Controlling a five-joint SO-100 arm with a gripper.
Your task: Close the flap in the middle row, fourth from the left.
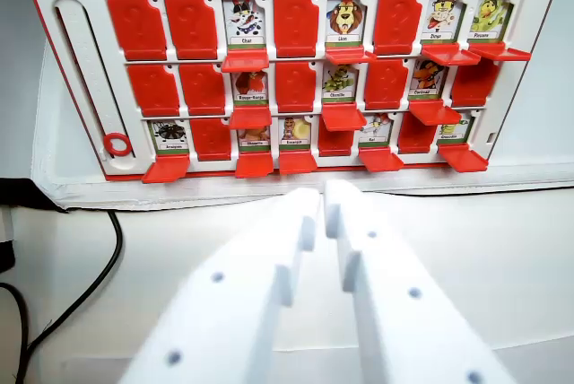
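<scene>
The game board [81,164] fills the upper half of the frame, its three rows of red flaps facing the camera, and the gripper [323,200] sits low at centre, its two white fingers [269,267] reaching up the picture toward the board's bottom edge. The tips are nearly together — only a thin slit shows between them — and they hold nothing.

Counting along the middle row from the left: two shut red flaps, an open one with a card, another shut red one [295,86], then an open flap [343,117] under the card labelled "Chenille" [339,82]. By strict count the fourth is already shut; the fourth-column flap is the likelier target only if the count is loose, so I judge the open Chenille flap to be the one meant, and I cannot be sure.

That flap lies straight up the frame from the fingertips, a shade to the right, well apart from them. Its long axis runs left-right across the picture, its lip jutting toward the camera.

In between stands the bottom row — the open flaps [298,161] below would be brushed first by a low approach. A black cable [99,267] curls at lower left, clear of the path.
</scene>
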